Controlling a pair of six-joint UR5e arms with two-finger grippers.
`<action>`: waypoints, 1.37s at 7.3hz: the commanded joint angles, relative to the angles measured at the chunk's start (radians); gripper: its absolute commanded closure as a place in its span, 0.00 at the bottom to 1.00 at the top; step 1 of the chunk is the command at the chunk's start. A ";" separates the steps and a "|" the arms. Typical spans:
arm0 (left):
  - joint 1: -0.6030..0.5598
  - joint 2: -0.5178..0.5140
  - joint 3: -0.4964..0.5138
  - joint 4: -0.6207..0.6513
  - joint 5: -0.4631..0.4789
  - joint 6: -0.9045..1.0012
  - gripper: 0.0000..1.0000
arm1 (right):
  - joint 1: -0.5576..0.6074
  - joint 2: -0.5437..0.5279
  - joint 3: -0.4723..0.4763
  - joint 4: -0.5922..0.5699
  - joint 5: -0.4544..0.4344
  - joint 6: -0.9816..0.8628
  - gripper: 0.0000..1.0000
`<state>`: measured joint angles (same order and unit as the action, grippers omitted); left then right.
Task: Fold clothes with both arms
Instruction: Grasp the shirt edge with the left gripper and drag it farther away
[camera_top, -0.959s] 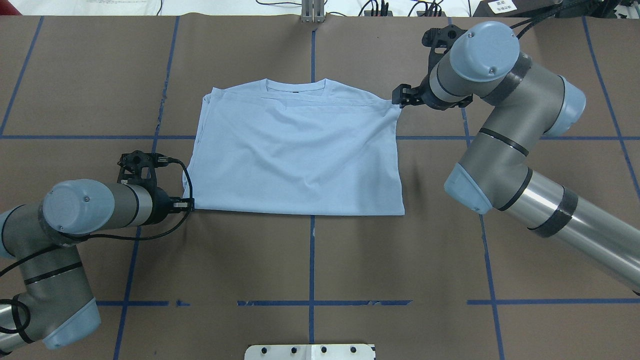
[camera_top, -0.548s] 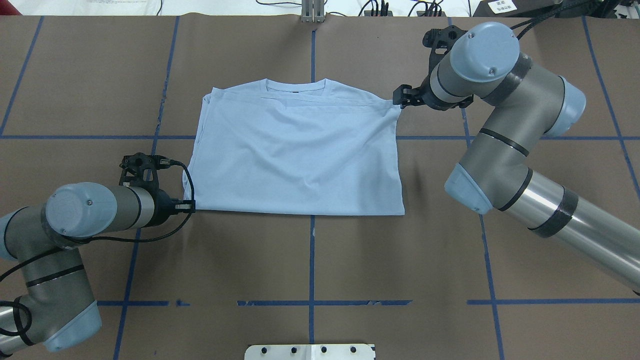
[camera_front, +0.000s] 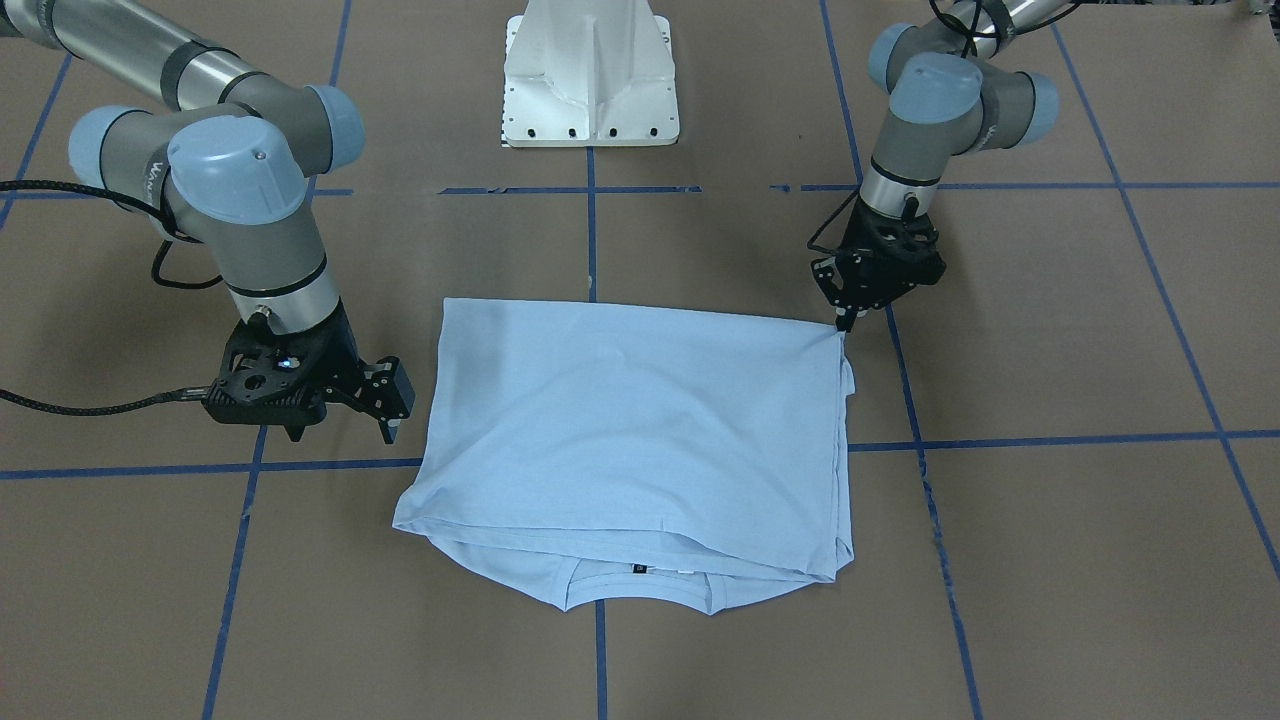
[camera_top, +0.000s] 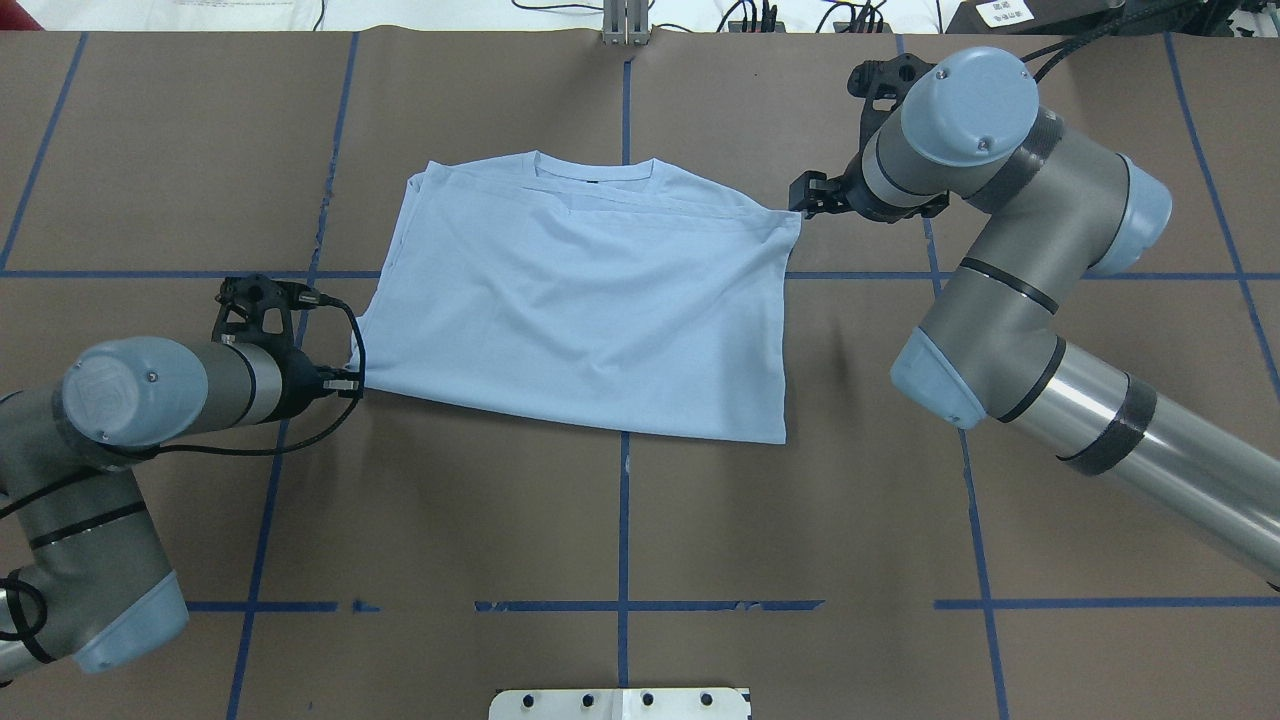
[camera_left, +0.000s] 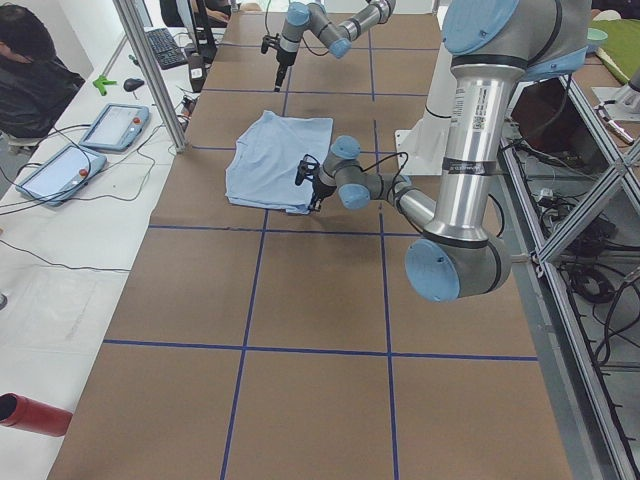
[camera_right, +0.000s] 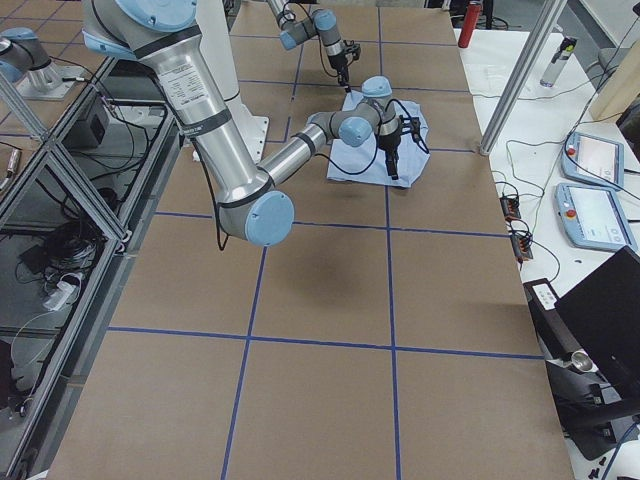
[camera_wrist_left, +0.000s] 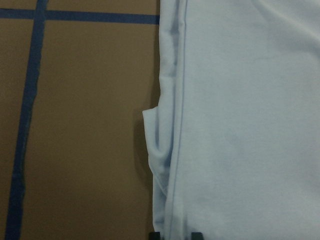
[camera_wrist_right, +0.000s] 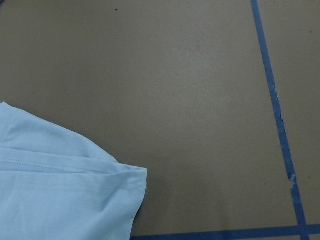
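Brown matte paper crossed by blue tape lines (camera_top: 622, 520) covers the table (camera_top: 480, 520). Toward the far side of its middle lies the soft, light blue T-shirt (camera_top: 590, 300), folded into a rough rectangle with shallow creases and its ribbed collar (camera_top: 592, 172) on the far edge. The front-facing view shows the dark neck label (camera_front: 637, 570) plainly. The left gripper (camera_top: 350, 383) pinches the near-left corner, and its wrist view shows layered hems between the jaws. The right gripper (camera_top: 799, 198) sits at the far-right corner; its jaws stand wide open. Bare paper spreads wide on the near side.
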<state>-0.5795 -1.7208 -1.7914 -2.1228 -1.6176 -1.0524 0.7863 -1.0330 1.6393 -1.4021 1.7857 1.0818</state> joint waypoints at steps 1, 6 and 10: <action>-0.145 -0.022 0.096 -0.006 -0.004 0.167 1.00 | -0.001 -0.001 -0.001 0.002 0.001 0.000 0.00; -0.376 -0.407 0.628 -0.060 -0.001 0.363 1.00 | -0.001 0.001 -0.001 0.002 0.000 0.000 0.00; -0.388 -0.360 0.641 -0.311 -0.014 0.405 0.00 | -0.027 0.057 -0.025 0.000 -0.009 0.100 0.00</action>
<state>-0.9659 -2.1098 -1.1058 -2.3759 -1.6271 -0.6472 0.7710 -1.0123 1.6319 -1.4015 1.7791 1.1220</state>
